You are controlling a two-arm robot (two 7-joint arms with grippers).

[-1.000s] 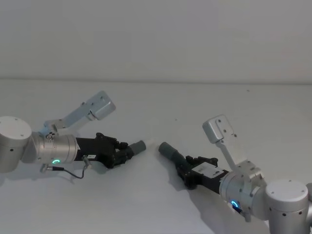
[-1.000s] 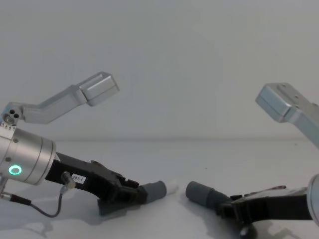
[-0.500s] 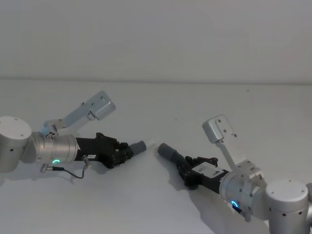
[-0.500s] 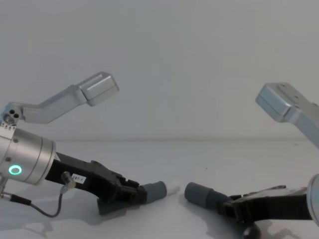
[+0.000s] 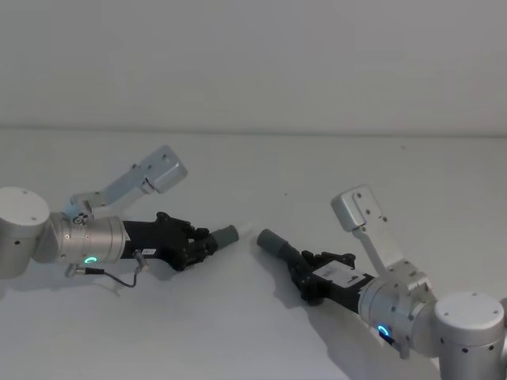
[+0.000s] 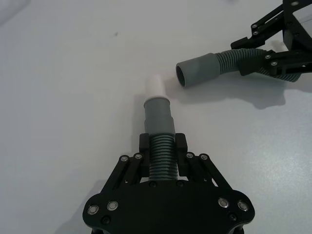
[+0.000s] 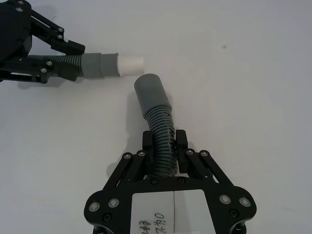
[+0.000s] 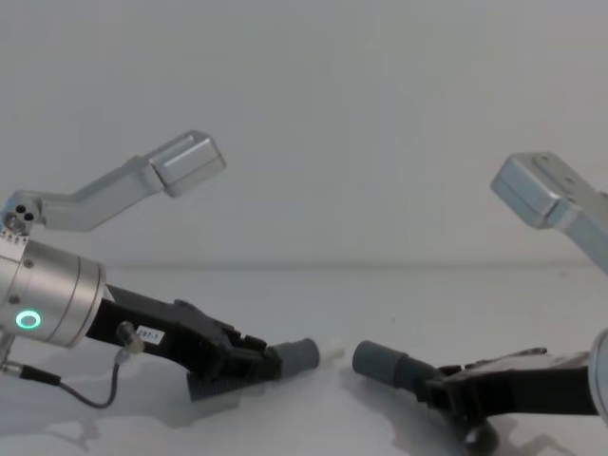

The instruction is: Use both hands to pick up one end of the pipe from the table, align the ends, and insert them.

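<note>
hose pieces sit one in each gripper, low over the white surface (image 5: 238, 340). the left gripper (image 5: 207, 244) reaches in from the left of the head view, on the wrist with the green ring light (image 8: 29, 320). its fingers are clamped on the ribbed body of the straight piece (image 6: 159, 117), just behind the smooth grey cuff. the white spigot (image 6: 156, 86) sticks out past that cuff, pointing toward the middle of the surface.

the right gripper (image 5: 299, 273) comes in from the lower right. its fingers are closed around the corrugated part of the curved piece (image 7: 161, 131), which bends away from the fingers and ends in the grey socket cuff (image 7: 151, 92).

the two ends are near each other in the middle of the surface but apart, with a small gap between the spigot tip and the socket mouth. they are not in line. in the right wrist view the spigot lies crosswise just beside the rim of the socket. in the chest view both ends hang at about the same height. whether either piece touches the surface i cannot tell.
</note>
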